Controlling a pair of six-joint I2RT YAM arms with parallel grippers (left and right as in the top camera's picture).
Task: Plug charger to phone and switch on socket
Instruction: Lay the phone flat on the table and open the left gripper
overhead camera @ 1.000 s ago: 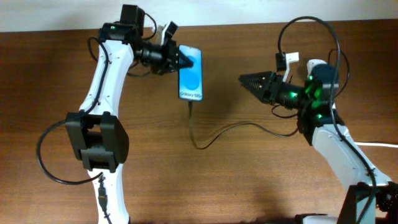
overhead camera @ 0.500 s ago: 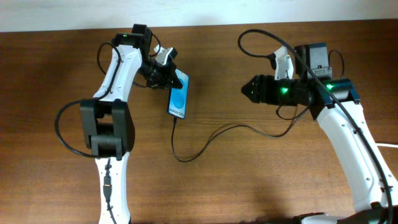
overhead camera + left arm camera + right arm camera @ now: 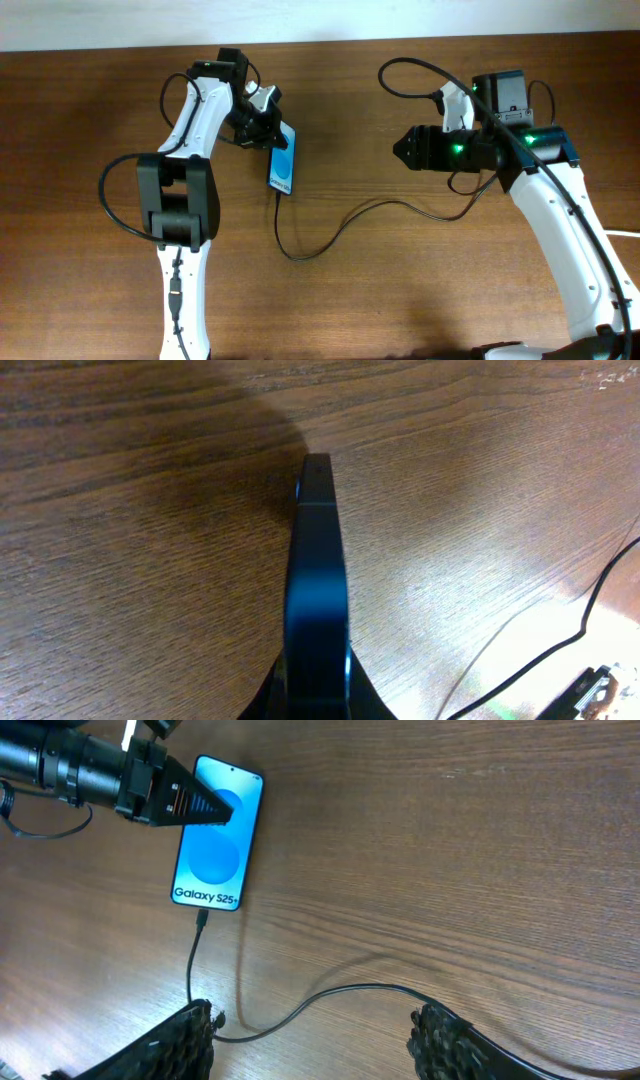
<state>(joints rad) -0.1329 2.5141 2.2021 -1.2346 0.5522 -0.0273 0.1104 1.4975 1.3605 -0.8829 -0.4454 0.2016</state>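
Open tabletop [image 3: 400, 300] right of phone [image 3: 284, 167]; charger [image 3: 190, 970] crosses middle.

Count across all views: one phone [image 3: 284, 165], blue screen, with one line of text on it. One charger [image 3: 330, 232], a single thin black cable with one plug [image 3: 202, 919] at its end. Two arms, white with black joints: left arm [image 3: 190, 115] and right arm [image 3: 560, 240]. Two grippers, one per arm: left gripper [image 3: 268, 132] and right gripper [image 3: 400, 150]. Two fingers [image 3: 185, 1040] of the right gripper show in its wrist view. One wooden table [image 3: 90, 110].
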